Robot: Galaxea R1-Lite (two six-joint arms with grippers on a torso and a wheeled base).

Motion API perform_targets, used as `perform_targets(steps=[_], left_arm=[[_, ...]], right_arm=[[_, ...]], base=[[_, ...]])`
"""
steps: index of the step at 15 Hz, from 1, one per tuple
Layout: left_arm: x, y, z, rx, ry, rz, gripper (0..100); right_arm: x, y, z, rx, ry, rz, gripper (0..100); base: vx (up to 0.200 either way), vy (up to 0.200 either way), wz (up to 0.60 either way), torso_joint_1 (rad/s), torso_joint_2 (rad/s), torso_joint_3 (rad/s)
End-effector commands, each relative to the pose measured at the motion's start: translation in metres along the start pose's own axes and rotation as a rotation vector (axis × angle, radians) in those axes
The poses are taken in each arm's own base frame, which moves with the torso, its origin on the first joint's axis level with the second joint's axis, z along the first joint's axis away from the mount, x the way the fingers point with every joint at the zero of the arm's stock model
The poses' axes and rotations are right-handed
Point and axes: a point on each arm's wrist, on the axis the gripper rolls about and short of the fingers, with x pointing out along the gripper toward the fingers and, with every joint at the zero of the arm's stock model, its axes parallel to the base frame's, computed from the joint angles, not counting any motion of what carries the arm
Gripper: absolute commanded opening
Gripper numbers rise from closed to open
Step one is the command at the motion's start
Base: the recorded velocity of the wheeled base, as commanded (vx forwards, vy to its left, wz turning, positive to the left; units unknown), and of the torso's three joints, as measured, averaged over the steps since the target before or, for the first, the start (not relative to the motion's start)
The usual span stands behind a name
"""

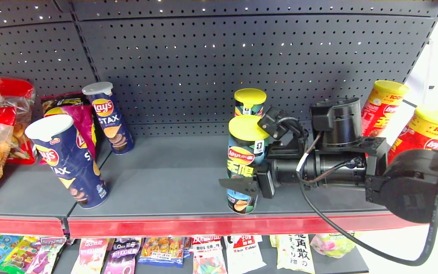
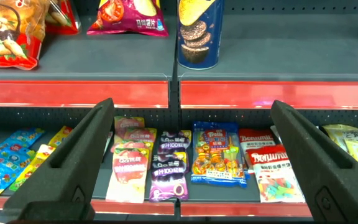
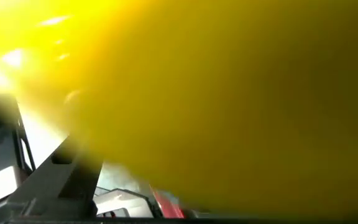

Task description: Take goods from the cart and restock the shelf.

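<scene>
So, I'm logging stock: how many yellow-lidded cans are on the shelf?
4: front can in the right pincer, one behind it, two red ones farther right. The arm may hide more.

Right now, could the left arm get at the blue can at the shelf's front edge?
Probably yes. The left gripper is open, facing the shelf just below the blue can, with nothing between them; it would have to rise first.

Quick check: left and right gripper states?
Left gripper: open, holding nothing.
Right gripper: open, around the front yellow-lidded chip can.
</scene>
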Motion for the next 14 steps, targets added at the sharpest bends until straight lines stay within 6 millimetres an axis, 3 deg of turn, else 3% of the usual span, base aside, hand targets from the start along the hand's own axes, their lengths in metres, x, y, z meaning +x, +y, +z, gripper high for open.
perform_targets(steps=[1, 6, 7, 14], left_arm=[[0.0, 0.0, 0.0, 0.0, 0.0, 0.0, 100], [0.0, 0.0, 0.0, 0.0, 0.0, 0.0, 100], [0.0, 0.0, 0.0, 0.0, 0.0, 0.0, 100], [0.0, 0.0, 0.0, 0.0, 0.0, 0.0, 100]], right_arm=[[0.0063, -0.0029, -0.002, 0.005, 0.008, 0.0, 100], [0.0112, -0.0064, -0.0027, 0.014, 0.01, -0.004, 100], [0.0112, -0.0064, -0.0027, 0.014, 0.01, -0.004, 0], [0.0083, -0.0094, -0.0013, 0.015, 0.003, -0.01, 0]], base=[[0.0, 0.0, 0.0, 0.0, 0.0, 0.0], [0.0, 0.0, 0.0, 0.0, 0.0, 0.0], [0.0, 0.0, 0.0, 0.0, 0.0, 0.0], [0.0, 0.0, 0.0, 0.0, 0.0, 0.0]])
